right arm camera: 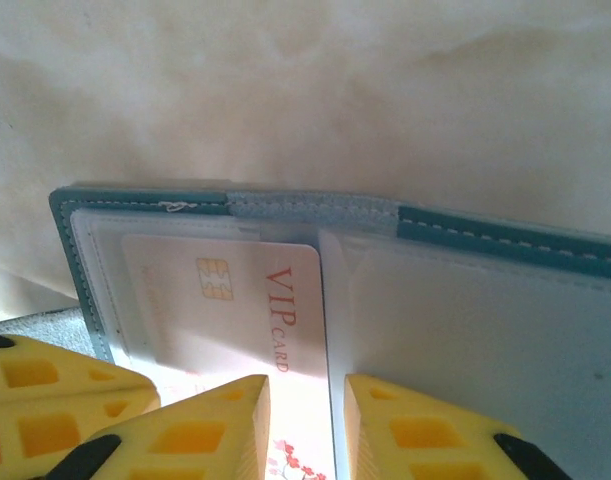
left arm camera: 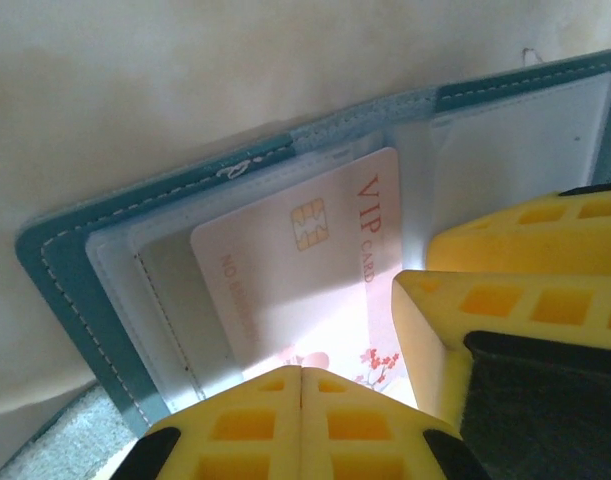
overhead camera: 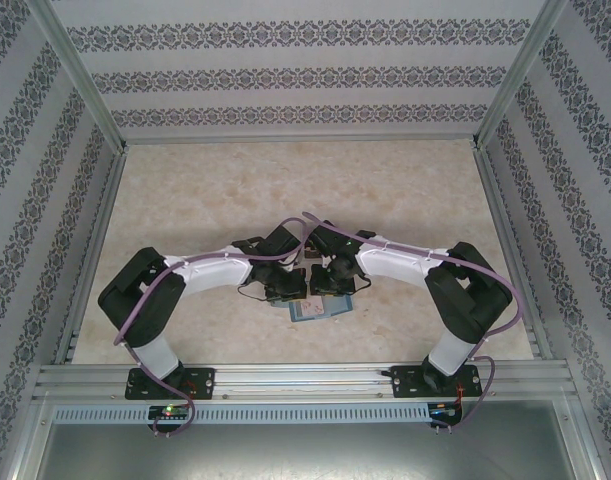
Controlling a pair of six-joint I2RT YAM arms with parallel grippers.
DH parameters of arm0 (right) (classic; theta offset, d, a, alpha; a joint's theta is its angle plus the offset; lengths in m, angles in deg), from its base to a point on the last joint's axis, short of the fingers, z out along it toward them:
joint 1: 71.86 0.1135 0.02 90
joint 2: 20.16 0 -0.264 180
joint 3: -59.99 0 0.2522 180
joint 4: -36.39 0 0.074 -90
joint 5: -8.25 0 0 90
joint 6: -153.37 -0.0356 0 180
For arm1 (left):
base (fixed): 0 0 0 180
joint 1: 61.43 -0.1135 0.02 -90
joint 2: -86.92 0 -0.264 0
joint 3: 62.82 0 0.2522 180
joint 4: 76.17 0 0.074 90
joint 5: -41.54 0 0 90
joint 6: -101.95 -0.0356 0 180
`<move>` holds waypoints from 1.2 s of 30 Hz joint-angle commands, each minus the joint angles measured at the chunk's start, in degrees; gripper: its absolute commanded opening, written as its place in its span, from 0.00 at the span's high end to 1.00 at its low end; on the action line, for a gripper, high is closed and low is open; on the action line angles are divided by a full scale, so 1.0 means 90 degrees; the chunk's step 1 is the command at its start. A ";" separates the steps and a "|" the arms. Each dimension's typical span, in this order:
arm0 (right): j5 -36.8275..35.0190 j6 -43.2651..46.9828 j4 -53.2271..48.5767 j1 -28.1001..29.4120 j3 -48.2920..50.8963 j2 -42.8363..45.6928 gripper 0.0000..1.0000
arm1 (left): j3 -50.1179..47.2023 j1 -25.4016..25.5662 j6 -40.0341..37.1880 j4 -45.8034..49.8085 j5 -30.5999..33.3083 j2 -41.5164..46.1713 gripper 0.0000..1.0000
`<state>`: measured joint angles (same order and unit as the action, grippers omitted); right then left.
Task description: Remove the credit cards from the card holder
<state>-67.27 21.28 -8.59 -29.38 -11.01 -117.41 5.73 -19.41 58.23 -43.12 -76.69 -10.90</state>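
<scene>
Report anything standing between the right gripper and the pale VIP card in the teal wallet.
Nothing visible does. The pale chip card printed VIP lies in the open teal folding wallet, its near edge in the gap between the right gripper's fingers.

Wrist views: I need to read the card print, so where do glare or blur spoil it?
Left wrist: the card reads VIP CARD legibly, but glare whitens its lower edge. Right wrist: the same print is clear, the bottom edge washed out. Top view: the holder is too small for any print.

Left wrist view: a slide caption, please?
Shut left gripper beside a VIP card in the open teal card holder.
</scene>
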 commanded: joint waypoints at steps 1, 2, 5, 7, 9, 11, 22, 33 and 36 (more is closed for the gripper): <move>0.0129 -0.0067 0.0119 -0.0057 0.0122 -0.0015 0.75 | 0.0152 0.0077 -0.0159 0.0248 0.0094 -0.0177 1.00; 0.0137 -0.0070 0.0129 -0.0059 0.0120 -0.0015 0.75 | 0.0166 0.0077 -0.0181 0.0282 0.0090 -0.0226 1.00; 0.0159 -0.0068 0.0161 -0.0070 0.0139 -0.0015 0.77 | 0.0188 0.0087 -0.0228 0.0424 0.0160 -0.0338 1.00; 0.0168 -0.0068 0.0165 -0.0081 0.0143 -0.0047 0.76 | 0.0183 0.0102 -0.0269 0.0521 0.0233 -0.0368 1.00; 0.0166 -0.0060 0.0167 -0.0095 0.0150 -0.0075 0.75 | 0.0156 0.0107 -0.0313 0.0601 0.0318 -0.0368 1.00; 0.0177 -0.0047 0.0180 -0.0101 0.0175 -0.0098 0.75 | 0.0146 0.0107 -0.0349 0.0674 0.0396 -0.0390 1.00; 0.0786 0.0006 0.0698 -0.0322 0.0504 -0.0171 0.75 | 0.0108 0.0136 -0.0378 0.0702 0.0408 -0.0517 1.00; 0.1376 -0.0179 0.1326 -0.0413 0.0793 0.0157 0.80 | 0.0095 0.0154 -0.0353 0.0658 0.0369 -0.0547 1.00; 0.1375 -0.0221 0.1291 -0.0415 0.0831 0.0301 0.81 | 0.0104 0.0165 -0.0348 0.0669 0.0375 -0.0525 1.00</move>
<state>-58.18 20.21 1.20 -33.51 -4.34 -116.56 7.13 -19.04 55.85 -41.08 -75.62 -13.66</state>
